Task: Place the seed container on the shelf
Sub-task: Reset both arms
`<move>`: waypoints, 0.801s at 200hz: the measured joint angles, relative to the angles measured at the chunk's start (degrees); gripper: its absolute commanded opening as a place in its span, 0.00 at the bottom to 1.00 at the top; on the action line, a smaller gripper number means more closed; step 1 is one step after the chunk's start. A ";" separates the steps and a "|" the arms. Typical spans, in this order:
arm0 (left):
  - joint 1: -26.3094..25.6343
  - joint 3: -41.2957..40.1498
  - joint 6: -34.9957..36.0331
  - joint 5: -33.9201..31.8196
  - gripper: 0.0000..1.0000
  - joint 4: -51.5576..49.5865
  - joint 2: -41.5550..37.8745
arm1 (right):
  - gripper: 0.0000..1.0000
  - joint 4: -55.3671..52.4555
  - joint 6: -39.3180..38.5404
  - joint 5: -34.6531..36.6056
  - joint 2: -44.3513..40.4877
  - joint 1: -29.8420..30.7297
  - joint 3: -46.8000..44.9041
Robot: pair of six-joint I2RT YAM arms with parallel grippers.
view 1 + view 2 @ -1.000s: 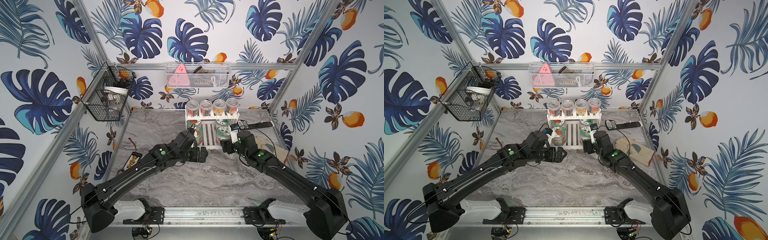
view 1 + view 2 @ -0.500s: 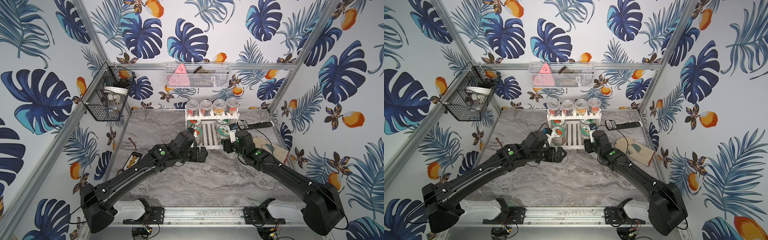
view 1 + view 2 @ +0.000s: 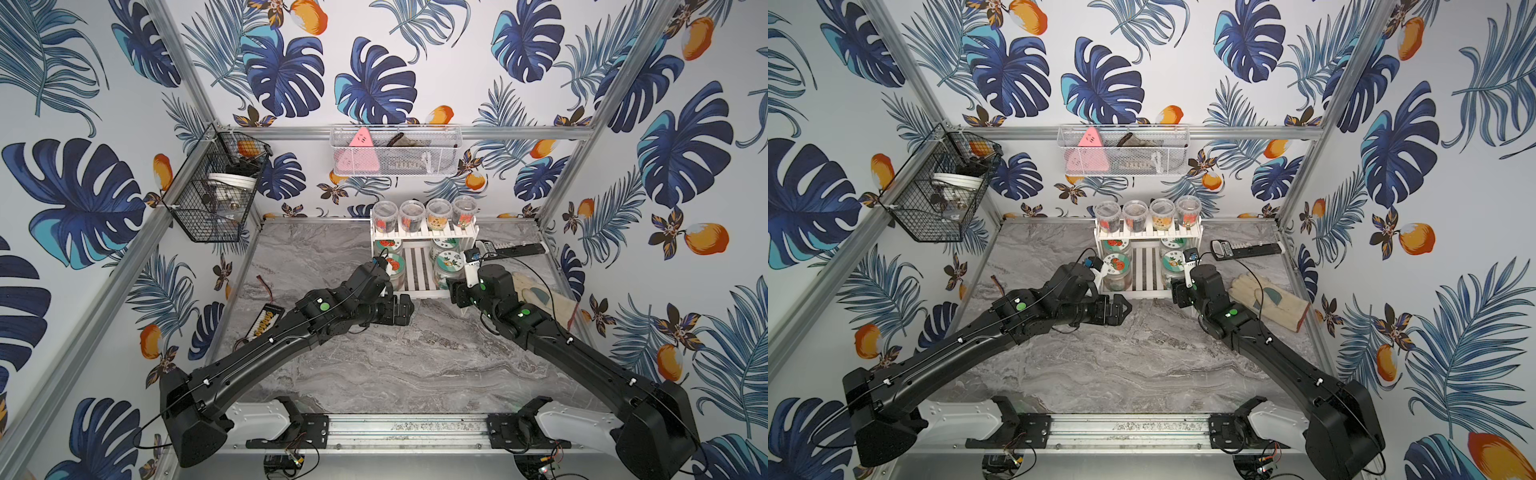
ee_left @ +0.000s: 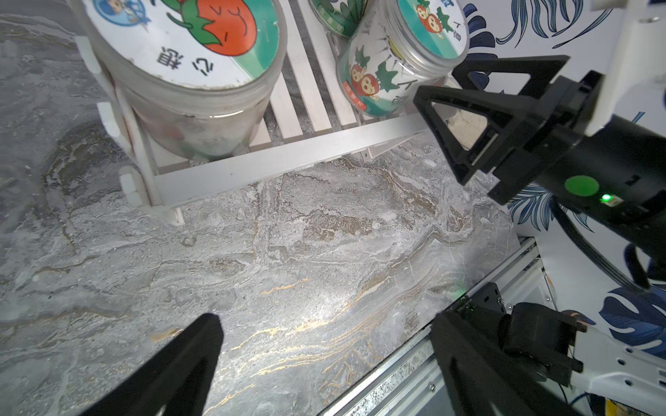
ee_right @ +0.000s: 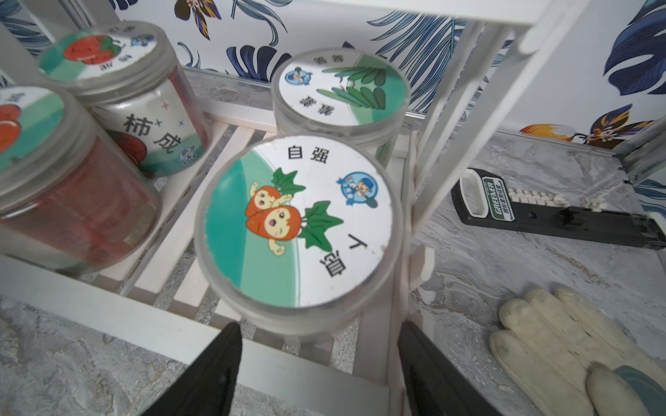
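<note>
worktop (image 3: pixel 374 374) is carrying everything | shelf (image 3: pixel 424 294) is standing against the back wall | left end effector (image 4: pixel 324 318) is hovering before the shelf, spread wide, gripping nothing | right end effector (image 5: pixel 319 327) is holding its jaws parted, tips flanking the jar's base; contact unclear | seed container (image 5: pixel 299 223), carrot-lidded, is sitting on the lower tier, front corner, right arm's side

Top views high overhead toward back wall (image 3: pixel 457 62); both wrist views close on the shelf (image 5: pixel 119 320).

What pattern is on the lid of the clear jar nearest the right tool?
The round lid: orange cartoon carrots, green leaves, white-and-teal ground; right wrist view.
</note>
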 measured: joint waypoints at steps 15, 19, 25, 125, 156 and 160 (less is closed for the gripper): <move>0.00 -0.04 0.11 -1.18 0.99 -0.37 -0.50 | 0.82 -0.35 0.46 0.96 -2.49 0.00 -0.42; 0.00 -0.07 0.11 -1.55 0.99 -0.50 -0.63 | 0.84 -0.39 0.52 1.38 -3.34 0.00 -0.61; 0.00 -0.11 0.15 -2.32 0.99 -0.79 -0.94 | 0.88 -0.55 0.92 2.10 -4.76 0.00 -0.94; 15.13 -20.39 10.03 -30.38 0.99 10.80 -12.94 | 1.00 7.23 1.97 21.88 -8.90 -14.78 -12.68; 23.78 -28.22 16.09 -34.21 0.99 24.81 -8.66 | 1.00 13.60 4.48 15.69 2.05 -24.79 -13.86; 24.61 -29.27 17.16 -34.64 0.99 27.26 -7.58 | 1.00 14.69 4.66 15.04 3.54 -25.66 -14.16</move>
